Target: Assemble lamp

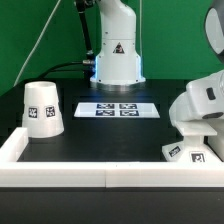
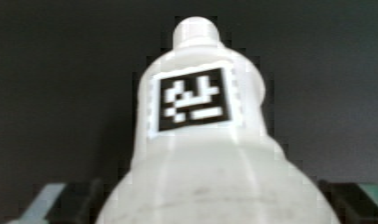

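Observation:
In the wrist view the white rounded bulb with a black-and-white tag fills the frame and sits between my fingers, whose dark tips show at either side of its wide end. My gripper is closing on it. In the exterior view my gripper is low at the right, just above the square stepped base with its tags. The bulb is hidden there behind the hand. The truncated-cone shade stands upright at the exterior view's left, far from the gripper.
The marker board lies flat at the middle back, in front of the white robot pedestal with a triangle sign. A white raised border runs along the front and left of the black table.

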You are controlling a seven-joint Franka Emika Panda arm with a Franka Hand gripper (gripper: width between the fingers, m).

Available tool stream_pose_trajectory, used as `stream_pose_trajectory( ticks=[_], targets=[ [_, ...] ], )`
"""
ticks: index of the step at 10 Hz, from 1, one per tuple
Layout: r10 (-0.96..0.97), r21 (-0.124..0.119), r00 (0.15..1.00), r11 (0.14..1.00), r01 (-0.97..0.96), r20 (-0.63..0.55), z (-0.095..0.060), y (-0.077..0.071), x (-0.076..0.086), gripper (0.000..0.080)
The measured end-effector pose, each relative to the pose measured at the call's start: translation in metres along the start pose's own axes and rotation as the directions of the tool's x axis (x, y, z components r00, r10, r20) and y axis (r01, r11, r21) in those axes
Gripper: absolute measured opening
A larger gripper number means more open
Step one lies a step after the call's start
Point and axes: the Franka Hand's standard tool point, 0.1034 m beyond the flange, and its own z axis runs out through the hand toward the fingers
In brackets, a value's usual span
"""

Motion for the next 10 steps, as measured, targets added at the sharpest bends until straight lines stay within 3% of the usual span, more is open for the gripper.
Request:
stream_pose_trajectory(
  ticks=[1, 4, 9, 10],
  targets=[
    [0.001, 0.001, 1.000, 1.000, -0.001, 0.000, 0.000, 0.001, 0.000, 0.0574],
    [-0.027, 0.026, 1.000, 0.999, 0.026, 0.015, -0.010, 0.013, -0.010, 0.0574],
    [-0.019, 0.062, 1.000, 0.998, 0.018, 0.018, -0.066, 0.039, -0.054, 0.0576],
    [-0.019, 0.067, 1.000, 0.998, 0.019, 0.001, -0.071, 0.043, -0.055, 0.0576]
  ],
)
